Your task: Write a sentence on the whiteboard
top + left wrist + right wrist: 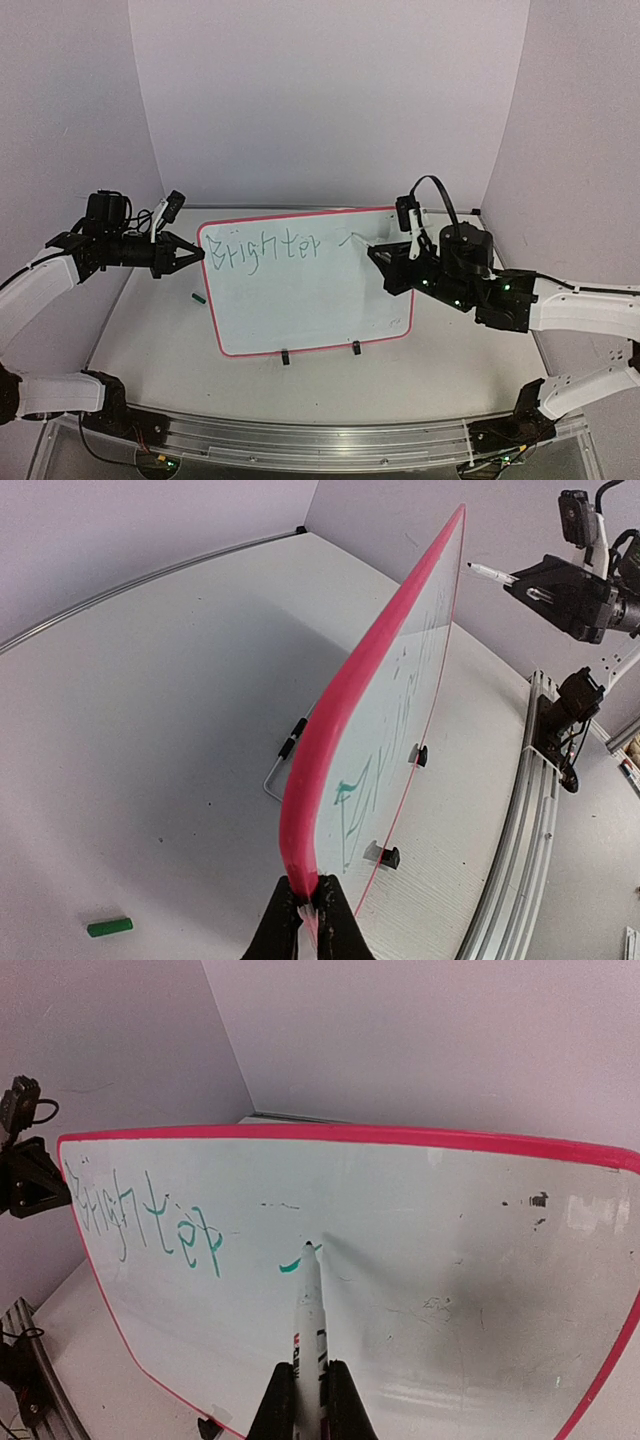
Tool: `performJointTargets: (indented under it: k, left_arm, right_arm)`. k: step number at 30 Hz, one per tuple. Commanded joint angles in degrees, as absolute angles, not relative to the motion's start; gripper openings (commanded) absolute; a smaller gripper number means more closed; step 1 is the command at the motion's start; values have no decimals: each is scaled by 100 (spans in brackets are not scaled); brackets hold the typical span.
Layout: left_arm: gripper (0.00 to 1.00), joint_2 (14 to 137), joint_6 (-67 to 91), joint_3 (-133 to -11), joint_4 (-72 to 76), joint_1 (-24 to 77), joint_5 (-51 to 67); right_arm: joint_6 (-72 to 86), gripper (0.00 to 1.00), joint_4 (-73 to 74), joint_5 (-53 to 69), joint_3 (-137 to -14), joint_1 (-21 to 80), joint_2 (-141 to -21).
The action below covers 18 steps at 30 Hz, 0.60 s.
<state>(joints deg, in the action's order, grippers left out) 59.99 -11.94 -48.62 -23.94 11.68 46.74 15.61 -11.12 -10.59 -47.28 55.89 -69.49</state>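
Note:
The whiteboard, red-framed, stands tilted on its long edge on two black clips. Green letters reading "Brighter" run along its top. My left gripper is shut on the board's left edge; in the left wrist view the jaws pinch the pink frame. My right gripper is shut on a white marker, also seen in the top view. The marker's tip touches the board at a short green stroke, to the right of the letters.
A small green marker cap lies on the table left of the board, also in the left wrist view. A wire stand props the board from behind. An aluminium rail runs along the near table edge. Walls enclose the table's back and sides.

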Motion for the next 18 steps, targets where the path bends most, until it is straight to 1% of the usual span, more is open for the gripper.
performJointTargets:
  k: [1,10,18]
  left_arm:
    - [0,6122,-1367,-4835,-2693,1255,4491]
    - [0,6145,-1367,-4839,-2698,1253,4491]
    - [0,6161,-1364,-4845,-2692,1257,4506]
  right_arm:
    - [1445,0,-1283,-792,-4730,5560,-6733]
    - [1162,0,-1283,-876,-5187,5559,-7249]
    - [1095,0,-1268,-1170,-5325,5558,-7407]
